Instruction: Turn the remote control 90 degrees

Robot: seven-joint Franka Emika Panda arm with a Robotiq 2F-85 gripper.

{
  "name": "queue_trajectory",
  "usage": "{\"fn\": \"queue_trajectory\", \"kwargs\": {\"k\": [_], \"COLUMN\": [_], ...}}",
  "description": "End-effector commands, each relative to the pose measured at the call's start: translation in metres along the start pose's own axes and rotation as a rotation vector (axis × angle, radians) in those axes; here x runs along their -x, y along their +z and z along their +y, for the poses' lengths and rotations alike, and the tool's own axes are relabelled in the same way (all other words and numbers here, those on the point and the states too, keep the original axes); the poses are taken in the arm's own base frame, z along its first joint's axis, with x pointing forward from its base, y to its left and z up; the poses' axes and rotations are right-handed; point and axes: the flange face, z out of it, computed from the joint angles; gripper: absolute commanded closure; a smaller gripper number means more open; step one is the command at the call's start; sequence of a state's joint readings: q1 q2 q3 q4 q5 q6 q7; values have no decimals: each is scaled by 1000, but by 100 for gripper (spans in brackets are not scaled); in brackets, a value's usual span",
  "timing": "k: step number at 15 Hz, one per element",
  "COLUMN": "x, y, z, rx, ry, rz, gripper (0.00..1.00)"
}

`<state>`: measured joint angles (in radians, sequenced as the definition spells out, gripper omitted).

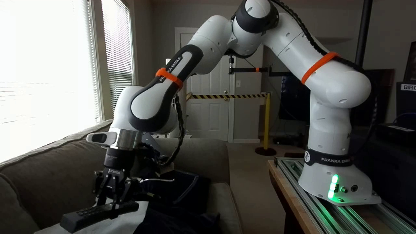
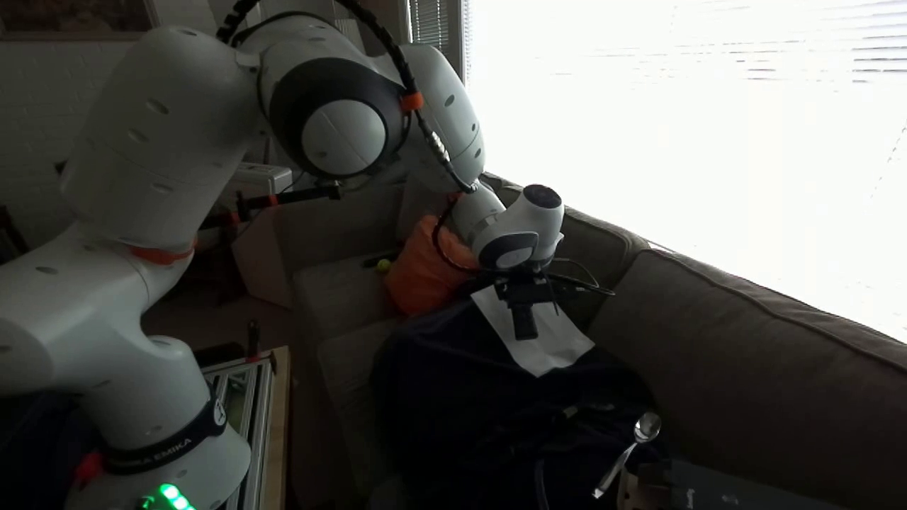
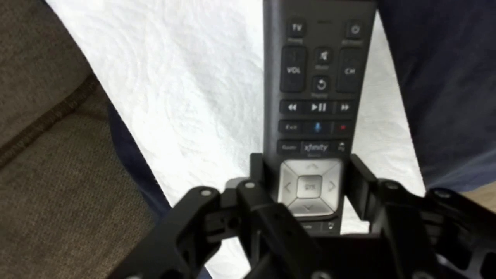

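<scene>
The remote control [image 3: 317,116] is a slim black bar with a silver square pad. In the wrist view its long side runs up and down the picture, buttons facing the camera. My gripper [image 3: 306,180] has its fingers on both long sides of the remote, at the silver pad, and is shut on it. The remote's lower end is hidden behind the gripper. In both exterior views the remote [image 1: 86,216] [image 2: 524,322] is under the gripper [image 1: 113,208] [image 2: 526,292], roughly level in one of its sides' view, and appears raised above the white sheet [image 2: 556,350].
The white sheet lies on a dark blue cloth heap [image 2: 453,382] on the couch. The couch backrest [image 2: 744,340] rises beside the gripper. A spoon [image 2: 623,453] and an orange bag [image 2: 425,273] lie on the couch area. The robot's base stands on a wooden table [image 1: 282,185].
</scene>
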<state>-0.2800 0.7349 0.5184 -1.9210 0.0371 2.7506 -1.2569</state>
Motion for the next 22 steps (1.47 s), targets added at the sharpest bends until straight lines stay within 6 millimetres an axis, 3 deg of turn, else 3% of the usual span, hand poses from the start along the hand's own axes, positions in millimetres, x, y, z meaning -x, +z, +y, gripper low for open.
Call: {"fn": "queue_trajectory", "kwargs": {"k": [1, 5, 10, 22], "x": [4, 2, -10, -5], "y": [-10, -2, 4, 41], "z": [8, 16, 16, 18], "rx": [-24, -49, -100, -64], "ry": [199, 403, 535, 639], "rz": [-2, 17, 17, -147], "gripper": [73, 73, 73, 73]}}
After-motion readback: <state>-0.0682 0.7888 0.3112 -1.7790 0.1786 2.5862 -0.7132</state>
